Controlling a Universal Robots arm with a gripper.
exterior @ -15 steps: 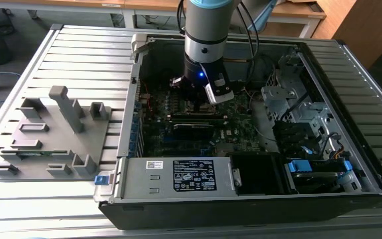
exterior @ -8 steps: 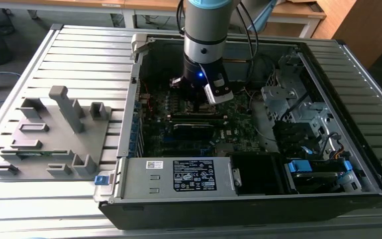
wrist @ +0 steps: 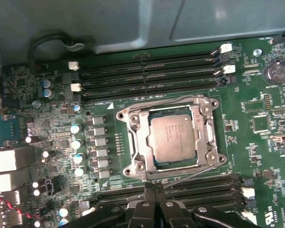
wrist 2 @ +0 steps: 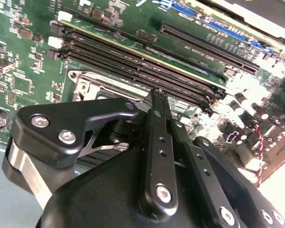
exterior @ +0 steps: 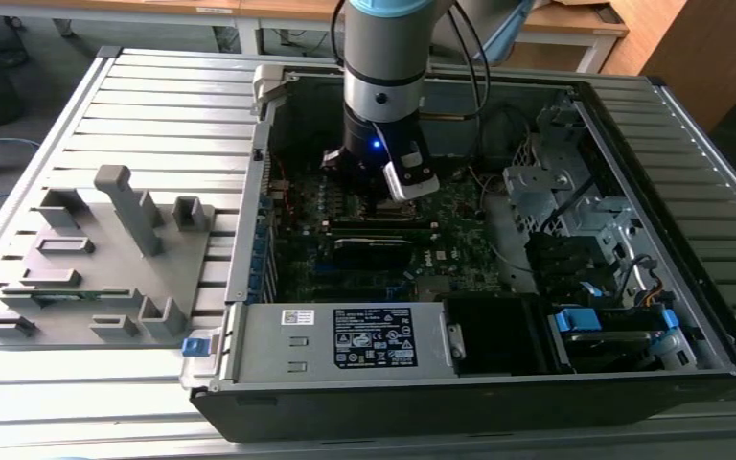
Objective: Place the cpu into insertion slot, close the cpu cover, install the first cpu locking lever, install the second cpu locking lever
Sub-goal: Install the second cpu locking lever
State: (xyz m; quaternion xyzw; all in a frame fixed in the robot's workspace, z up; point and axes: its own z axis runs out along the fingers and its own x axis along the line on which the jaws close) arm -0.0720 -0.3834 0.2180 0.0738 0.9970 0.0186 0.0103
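Cpu point(wrist: 175, 138) sits in the insertion slot point(wrist: 154, 167) with the cpu cover point(wrist: 141, 138) down. Gripper point(wrist: 155, 189) pressed together, empty, hovering beside it. Only the lever nearest the jaws looks unlatched, so lever 2 needs hooking.

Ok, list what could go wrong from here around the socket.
1. The cpu lies under the lowered cpu cover, but the thin wire lever on the side nearest the jaws seems to stand off the frame. If it is unlatched, a nudge could lift the cover.
2. The closed jaws hang just above the memory slots beside the socket, so a sideways slip could strike them.
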